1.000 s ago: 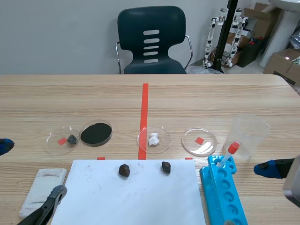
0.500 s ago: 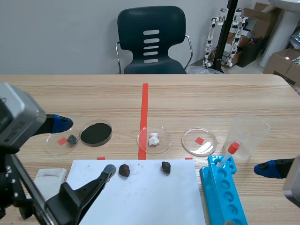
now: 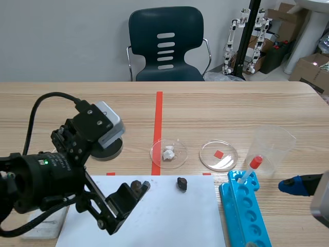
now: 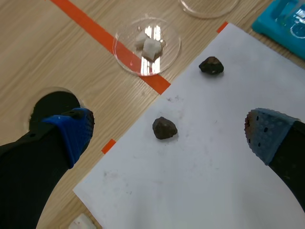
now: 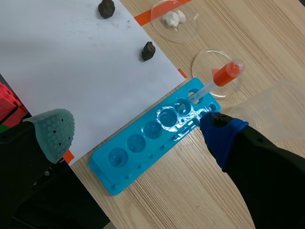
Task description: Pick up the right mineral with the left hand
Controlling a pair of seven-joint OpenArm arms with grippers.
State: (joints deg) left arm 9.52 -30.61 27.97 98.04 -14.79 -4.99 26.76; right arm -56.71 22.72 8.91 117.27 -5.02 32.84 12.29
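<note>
Left gripper (image 4: pixel 170 136) is spread wide over the paper sheet (image 4: pixel 214 181), with the left mineral (image 4: pixel 165 128) between its fingers. The right mineral (image 4: pixel 211 65) sits untouched near the sheet's far edge. The dish (image 4: pixel 121 59) has white chunks (image 4: pixel 151 46) in it, and the blue rack (image 5: pixel 136 164) holds a dropper (image 5: pixel 220 76). Right gripper (image 5: pixel 138 133) is wide open too, above the rack.

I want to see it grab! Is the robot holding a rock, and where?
Nothing held. The left tool and right tool are open; the right rock lies loose on the paper.

Frontal scene view; two downward wrist views, left over white sheet (image 4: pixel 214 152), right over blue rack.
</note>
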